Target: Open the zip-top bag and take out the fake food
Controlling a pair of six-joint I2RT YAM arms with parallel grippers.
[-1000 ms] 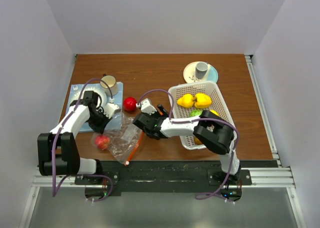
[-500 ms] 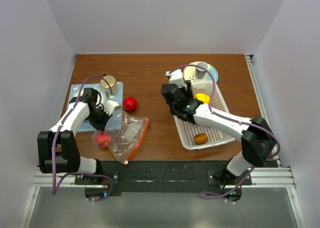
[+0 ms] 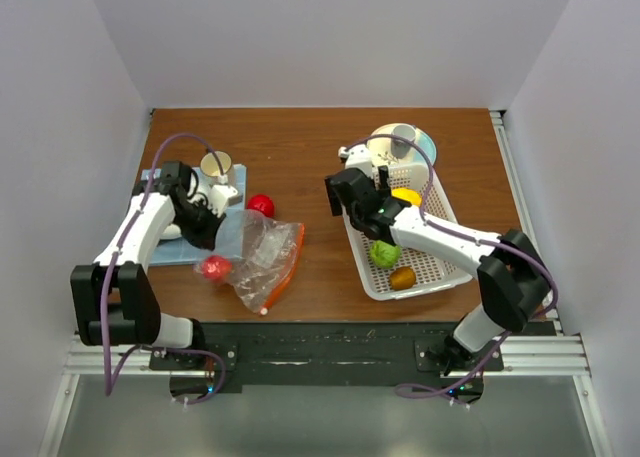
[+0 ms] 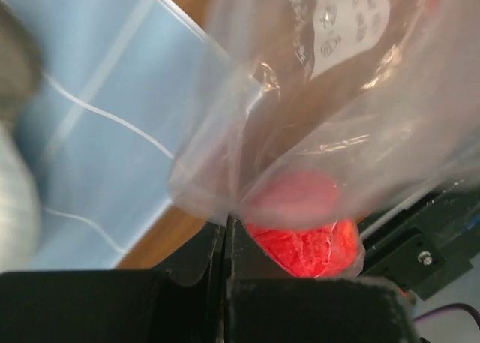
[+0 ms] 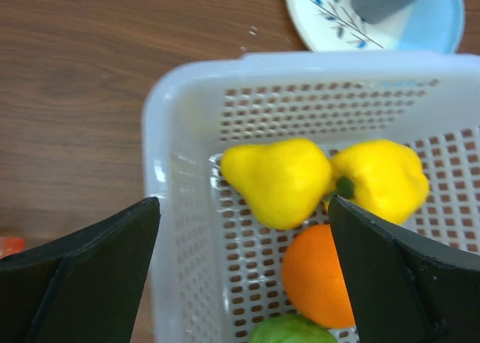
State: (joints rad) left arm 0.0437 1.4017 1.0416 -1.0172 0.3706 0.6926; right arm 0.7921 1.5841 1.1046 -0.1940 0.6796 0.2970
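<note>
While the left gripper point(image 4: 227, 223) clamps a fold of the zip-top bag point(image 3: 262, 262) at the table's left side, its fingers pressed together on the clear plastic, the right gripper point(image 5: 244, 202) hangs over the white basket point(image 5: 176, 208) with its fingers spread wide and nothing between them. One red toy fruit point(image 3: 213, 268) sits inside the bag, just below the pinched corner. The orange-red zip strip point(image 3: 288, 269) runs along the bag's right edge; whether the zip is parted cannot be told. The pinched corner is over a blue mat point(image 4: 97, 95), near a tan mug point(image 3: 215, 164). A second red toy fruit point(image 3: 261, 205) rests on the wooden table point(image 3: 300, 147) just beyond the bag. In the basket lie a yellow toy pear point(image 5: 277, 179), a yellow toy pepper point(image 5: 379, 178), an orange toy fruit point(image 5: 319, 275) and a green toy fruit point(image 3: 384, 253). Behind the basket a grey cup point(image 3: 403, 137) stands on a patterned plate point(image 3: 425, 149).
</note>
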